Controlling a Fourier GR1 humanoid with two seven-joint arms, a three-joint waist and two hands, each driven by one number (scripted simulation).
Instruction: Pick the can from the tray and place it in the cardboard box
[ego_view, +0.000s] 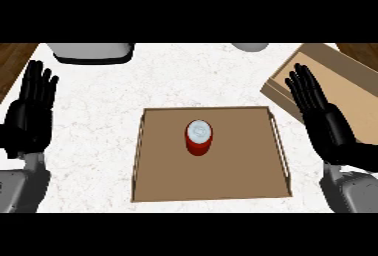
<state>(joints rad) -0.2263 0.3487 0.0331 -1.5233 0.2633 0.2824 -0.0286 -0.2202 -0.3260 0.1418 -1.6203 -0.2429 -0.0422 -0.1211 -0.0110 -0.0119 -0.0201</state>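
The red can (198, 137) stands upright mid-tray (211, 194), left of the right hand (325, 120), which is flat-fingered and empty like the left hand (29, 112). Likely light, rigid, smooth: grasp its sides. The cardboard box (354, 85) lies behind the right hand.

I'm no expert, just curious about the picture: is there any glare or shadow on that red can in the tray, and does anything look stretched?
Head view: the can has a pale, bright top and a darker red side, with no cast shadow visible on the tray; seen from steeply above, the can looks foreshortened; lighting is even across the white counter.
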